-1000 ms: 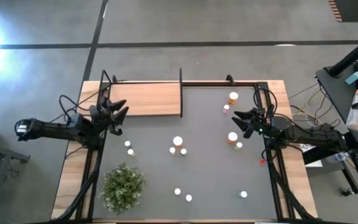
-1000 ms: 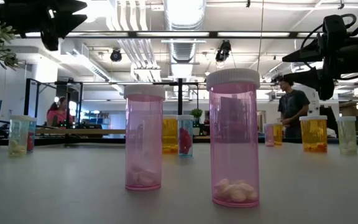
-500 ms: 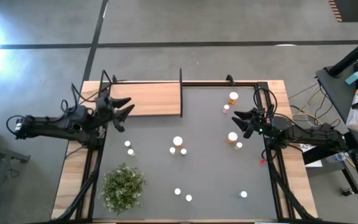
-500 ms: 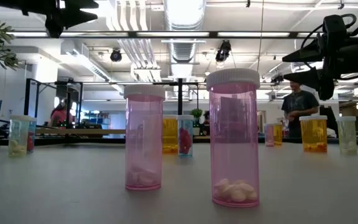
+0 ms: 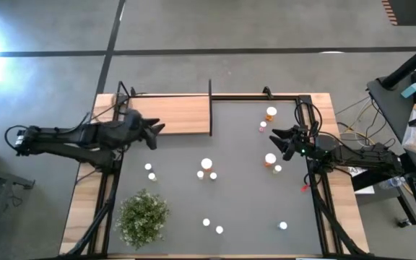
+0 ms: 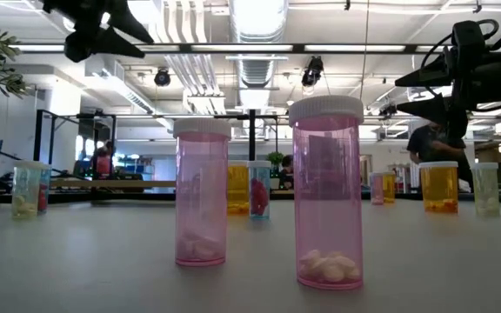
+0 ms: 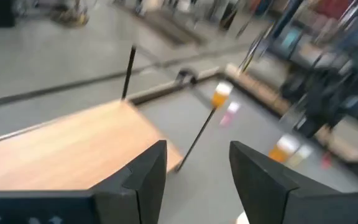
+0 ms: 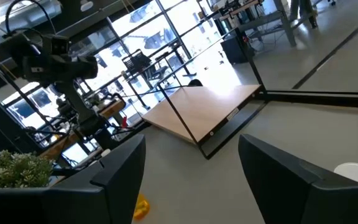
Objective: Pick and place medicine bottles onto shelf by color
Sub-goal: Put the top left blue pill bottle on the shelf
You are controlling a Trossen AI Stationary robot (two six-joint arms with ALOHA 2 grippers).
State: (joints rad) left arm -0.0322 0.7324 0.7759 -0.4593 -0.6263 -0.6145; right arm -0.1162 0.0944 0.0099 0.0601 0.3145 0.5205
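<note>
Dark fingers on both arms stand apart with nothing between them. left gripper (image 5: 155,133) hangs over the shelf's near edge, by the left part of that edge; right gripper (image 5: 279,139) hovers at the right side, close beside an orange bottle (image 5: 270,160)

shelf (image 5: 172,114) is the light-wood board at the far-left corner of the surface (image 5: 244,195), thin black rods at its edges, no bottles on it yet

Key relation: all bottles stand upright, long axis vertical, white caps up, so a grasp from the side or straight down on the cap looks workable. From the left fingers the nearest are two small ones (image 5: 149,170) just toward the near edge, then the large white-capped one (image 5: 206,165) mid-surface. Right fingers sit between the orange bottle and a far pair, orange (image 5: 271,113) and small pink (image 5: 263,126); that cluster is clearly the right arm's, and well apart from the shelf. Three more near the front edge (image 5: 219,230), with the green plant (image 5: 143,216) at front left

Low view: two pink bottles (image 6: 328,193) closest to camera, pills visible inside

No brand, label or writing readable on any of it
</note>
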